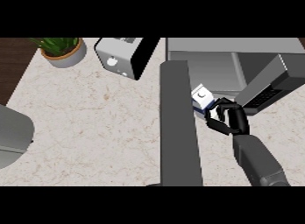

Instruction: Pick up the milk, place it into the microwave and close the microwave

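Observation:
The milk (201, 95) is a small white carton with a blue band, tilted just in front of the microwave's (213, 48) open cavity. My right hand (228, 119) is shut on the milk from its right side, fingers curled round its lower part. The microwave stands at the back right, with its dark control panel (271, 89) to the right of the hand. Its grey door (179, 127) is swung wide open and runs toward me as a long slab just left of the carton. My left hand does not show.
A silver and black toaster (121, 56) stands at the back centre, with a potted plant (63, 50) to its left. A grey rounded object (5, 135) sits at the counter's left edge. The pale stone counter (97, 122) lies between them.

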Robot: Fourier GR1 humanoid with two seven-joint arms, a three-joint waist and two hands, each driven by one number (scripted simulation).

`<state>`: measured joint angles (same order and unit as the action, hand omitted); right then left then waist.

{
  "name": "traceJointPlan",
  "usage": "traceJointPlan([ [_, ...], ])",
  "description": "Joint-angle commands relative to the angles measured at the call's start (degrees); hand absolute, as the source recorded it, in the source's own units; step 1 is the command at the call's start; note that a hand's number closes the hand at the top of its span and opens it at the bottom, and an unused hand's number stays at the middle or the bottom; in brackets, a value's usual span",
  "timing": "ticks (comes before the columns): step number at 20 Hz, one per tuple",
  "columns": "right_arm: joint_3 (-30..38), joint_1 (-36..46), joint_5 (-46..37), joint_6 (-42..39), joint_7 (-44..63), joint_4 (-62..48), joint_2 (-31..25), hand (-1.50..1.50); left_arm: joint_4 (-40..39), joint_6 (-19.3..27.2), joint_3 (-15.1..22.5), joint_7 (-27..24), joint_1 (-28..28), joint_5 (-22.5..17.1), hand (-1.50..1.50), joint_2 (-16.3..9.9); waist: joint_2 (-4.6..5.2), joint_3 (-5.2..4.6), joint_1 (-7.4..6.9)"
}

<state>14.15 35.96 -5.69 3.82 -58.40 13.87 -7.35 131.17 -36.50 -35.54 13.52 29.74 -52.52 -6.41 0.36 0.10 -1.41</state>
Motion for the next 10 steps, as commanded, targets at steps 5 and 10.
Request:
traceJointPlan([
  [5,1.89,10.37,0.36,0.38,5.65,-3.48,-5.43,1.50,-0.03,0.93,0.61,1.47,-3.07,-0.11,-1.50,-0.37,0.68,0.09,-1.39],
  [10,1.07,13.57,-1.17,1.98,9.19,-6.07,-6.06,1.50,-3.32,-2.63,2.09,0.99,-3.61,3.79,-1.50,1.66,0.96,0.07,-2.06],
])
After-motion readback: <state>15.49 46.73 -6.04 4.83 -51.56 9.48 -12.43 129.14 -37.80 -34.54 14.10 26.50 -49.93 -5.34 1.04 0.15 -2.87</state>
